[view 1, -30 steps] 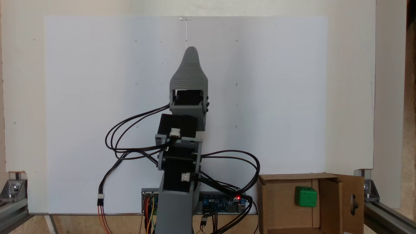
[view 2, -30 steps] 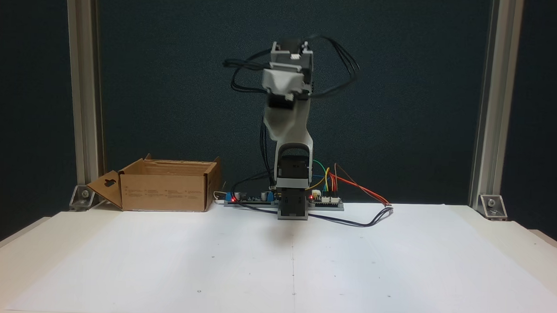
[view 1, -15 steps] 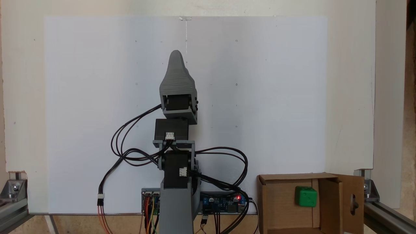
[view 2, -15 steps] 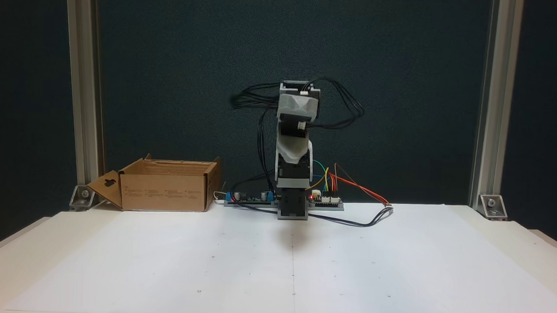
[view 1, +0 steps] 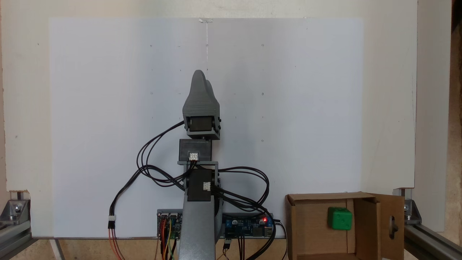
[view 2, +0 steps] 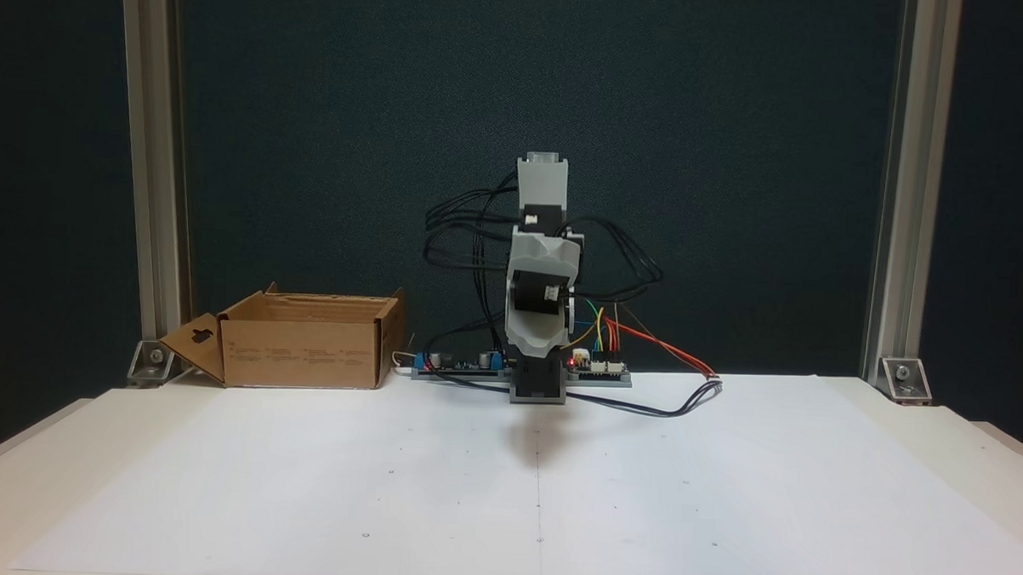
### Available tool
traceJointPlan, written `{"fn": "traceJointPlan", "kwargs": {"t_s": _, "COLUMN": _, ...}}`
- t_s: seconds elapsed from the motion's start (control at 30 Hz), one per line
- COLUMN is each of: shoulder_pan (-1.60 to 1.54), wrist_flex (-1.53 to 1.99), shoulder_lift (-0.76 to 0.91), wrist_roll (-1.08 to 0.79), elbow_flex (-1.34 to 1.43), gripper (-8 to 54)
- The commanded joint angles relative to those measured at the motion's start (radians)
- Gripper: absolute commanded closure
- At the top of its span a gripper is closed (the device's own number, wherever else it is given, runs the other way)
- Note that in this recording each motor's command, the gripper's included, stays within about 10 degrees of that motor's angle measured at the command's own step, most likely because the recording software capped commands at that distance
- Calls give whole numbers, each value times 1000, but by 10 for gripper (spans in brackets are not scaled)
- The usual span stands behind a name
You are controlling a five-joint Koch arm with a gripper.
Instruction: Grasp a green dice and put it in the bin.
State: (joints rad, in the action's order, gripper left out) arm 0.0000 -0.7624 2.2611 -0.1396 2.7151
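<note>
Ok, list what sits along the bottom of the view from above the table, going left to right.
Left metal corner bracket → dangling white connector → arm base → blue board with red light → bin → green dice inside it → flap with cutout → right metal bracket.

We see a white paper sheet covering the table, with circuit boards at its edge. Aluminium frame posts stand before a dark backdrop.
</note>
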Motion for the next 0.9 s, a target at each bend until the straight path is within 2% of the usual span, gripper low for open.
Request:
{"fn": "traceJointPlan", "kwargs": {"t_s": 0.0, "shoulder_pan": 2, "wrist_flex": -165, "shoulder_lift": 110, "wrist_roll": 38, "elbow_flex": 9, "gripper": 16}}
{"fn": "traceJointPlan", "kwargs": {"t_s": 0.3, "shoulder_pan": 3, "wrist_flex": -502, "shoulder_lift": 109, "wrist_roll": 35, "elbow_flex": 135, "gripper": 16}}
{"fn": "traceJointPlan", "kwargs": {"t_s": 0.87, "shoulder_pan": 8, "wrist_flex": -558, "shoulder_lift": 109, "wrist_roll": 31, "elbow_flex": 262, "gripper": 17}}
